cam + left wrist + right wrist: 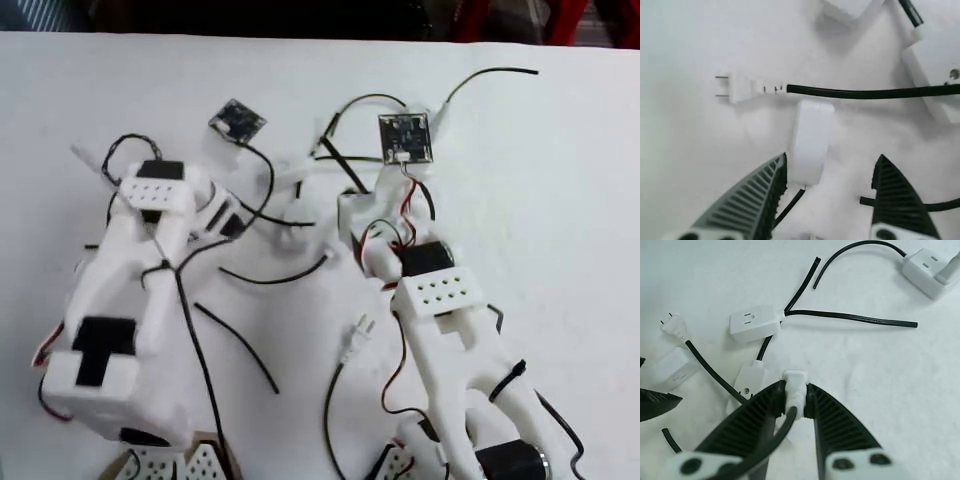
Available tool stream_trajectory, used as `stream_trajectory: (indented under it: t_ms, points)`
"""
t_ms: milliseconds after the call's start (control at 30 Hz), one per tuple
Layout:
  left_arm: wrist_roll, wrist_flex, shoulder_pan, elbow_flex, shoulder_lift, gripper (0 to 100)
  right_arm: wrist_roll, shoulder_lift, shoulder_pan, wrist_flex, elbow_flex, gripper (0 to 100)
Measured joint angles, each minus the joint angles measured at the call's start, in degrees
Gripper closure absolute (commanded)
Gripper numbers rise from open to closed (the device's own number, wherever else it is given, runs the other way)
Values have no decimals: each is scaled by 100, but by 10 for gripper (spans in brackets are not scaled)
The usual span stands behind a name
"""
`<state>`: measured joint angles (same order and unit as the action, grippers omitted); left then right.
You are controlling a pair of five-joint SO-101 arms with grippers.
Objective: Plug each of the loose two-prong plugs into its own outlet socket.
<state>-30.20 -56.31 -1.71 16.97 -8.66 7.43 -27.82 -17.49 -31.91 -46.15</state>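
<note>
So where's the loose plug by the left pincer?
In the left wrist view, the loose plug lies flat on the table just ahead of the open left pincer, right beside a white outlet block.

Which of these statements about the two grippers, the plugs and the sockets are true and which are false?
1. The right gripper is shut on a white plug. True.
2. The left gripper holds a plug. False: its fingers are open, and the loose plug lies beyond them.
3. The loose plug's prongs sit inside a socket. False: both prongs are bare, in no socket.
4. The outlet socket ahead of the right gripper has nothing plugged into it. True.
</note>
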Motion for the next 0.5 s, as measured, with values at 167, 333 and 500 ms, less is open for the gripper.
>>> stream_trajectory:
  t_ms: [167,333,500]
  points:
    - [0,-765,79,-800,-712,757,0,0,0,0,0,981]
    - [9,-1407,607,-923,-721,766,0,0,0,0,0,981]
    - [9,-1459,1204,-475,-721,766,0,0,0,0,0,981]
